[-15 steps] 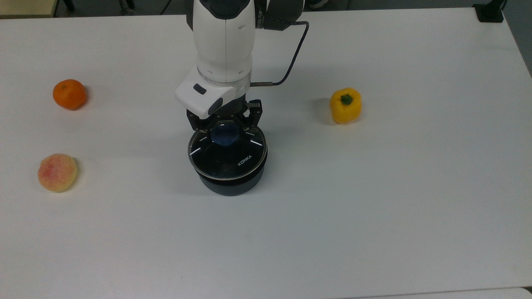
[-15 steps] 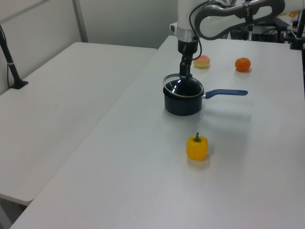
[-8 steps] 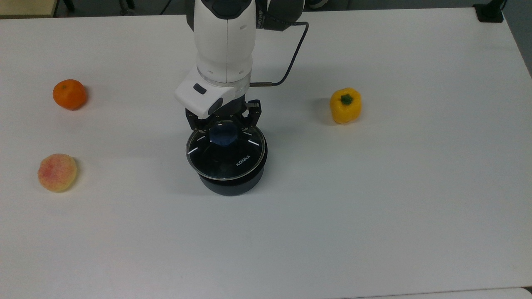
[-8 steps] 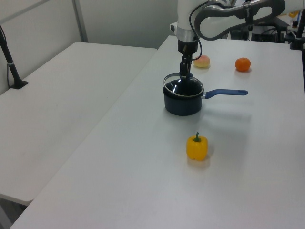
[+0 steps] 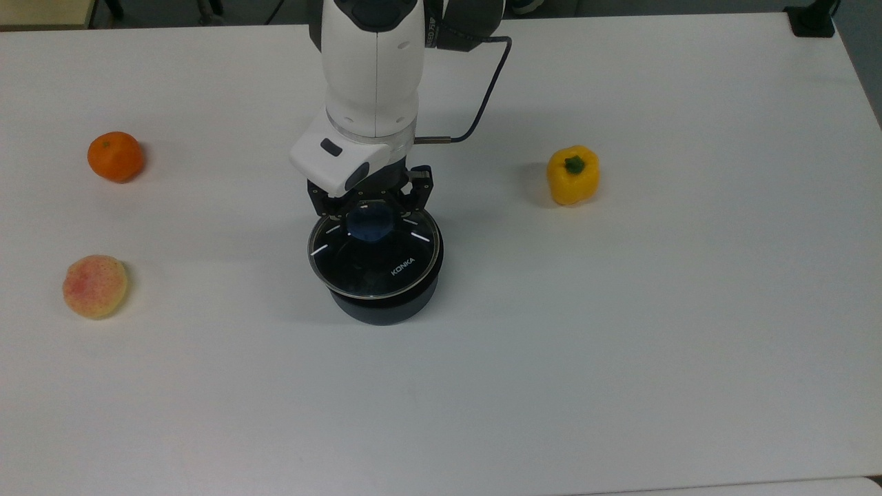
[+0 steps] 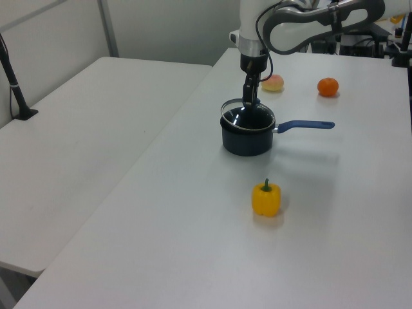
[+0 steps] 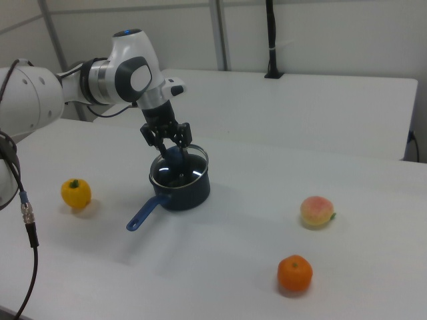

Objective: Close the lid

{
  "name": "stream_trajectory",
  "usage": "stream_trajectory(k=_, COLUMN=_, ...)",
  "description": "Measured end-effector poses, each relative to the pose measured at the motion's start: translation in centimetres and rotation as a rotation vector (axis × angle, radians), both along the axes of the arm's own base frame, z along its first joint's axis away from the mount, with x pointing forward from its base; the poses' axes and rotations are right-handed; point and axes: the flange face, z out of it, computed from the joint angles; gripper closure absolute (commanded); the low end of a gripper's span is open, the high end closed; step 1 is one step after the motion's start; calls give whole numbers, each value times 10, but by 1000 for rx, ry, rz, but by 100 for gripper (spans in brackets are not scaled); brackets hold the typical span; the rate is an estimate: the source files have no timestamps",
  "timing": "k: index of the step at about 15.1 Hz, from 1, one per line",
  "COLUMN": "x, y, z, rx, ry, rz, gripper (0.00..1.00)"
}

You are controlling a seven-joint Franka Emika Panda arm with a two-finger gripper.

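Saucepan: we've got a dark pot (image 5: 383, 306) mid-table with a blue handle (image 6: 309, 125) sticking out toward the left view's right.
Pepper: yellow one (image 5: 572, 175), upright with its green stem up, well off to the top view's right of the pot.
Orange: we spot it (image 5: 115, 156) at the top view's far left.
Peach: sits (image 5: 95, 286) nearer than the orange, same side.
Table: plain white (image 5: 620, 344); another white table (image 6: 77, 129) stands on the left view's left.
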Motion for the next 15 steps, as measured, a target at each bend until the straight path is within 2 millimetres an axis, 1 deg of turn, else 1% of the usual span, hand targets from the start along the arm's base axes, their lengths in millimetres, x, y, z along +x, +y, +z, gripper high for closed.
stream_trajectory(k=1, x=0, y=0, z=0, rx=0, ry=0, rz=0, gripper=69)
stream_trajectory(k=2, x=0, y=0, z=0, rx=0, ry=0, rz=0, gripper=61)
stream_trajectory(k=5, x=0, y=0, z=-1, rx=0, ry=2, rz=1, gripper=56)
stream_trajectory(k=7, x=0, y=1, z=-1, rx=0, ry=3, rz=1, gripper=47)
stream_trajectory(k=9, x=-1, y=1, z=-1, rx=0, ry=3, rz=2, gripper=37)
stream_trajectory(k=11, x=-1, y=3, z=-2, rx=0, ry=4, rz=4, gripper=19)
stream_trajectory(k=12, x=-1, y=3, z=-2, rx=0, ry=4, rz=5, gripper=13)
stream_trajectory(k=13, x=-1, y=4, z=-2, rx=-2, ry=5, rz=7, gripper=3)
stream_trajectory(k=14, x=-1, y=4, z=-2, rx=-8, ry=4, rz=10, gripper=0)
stream_trajectory(k=15, x=-1, y=4, z=-3, rx=-13, ry=4, rz=12, gripper=0)
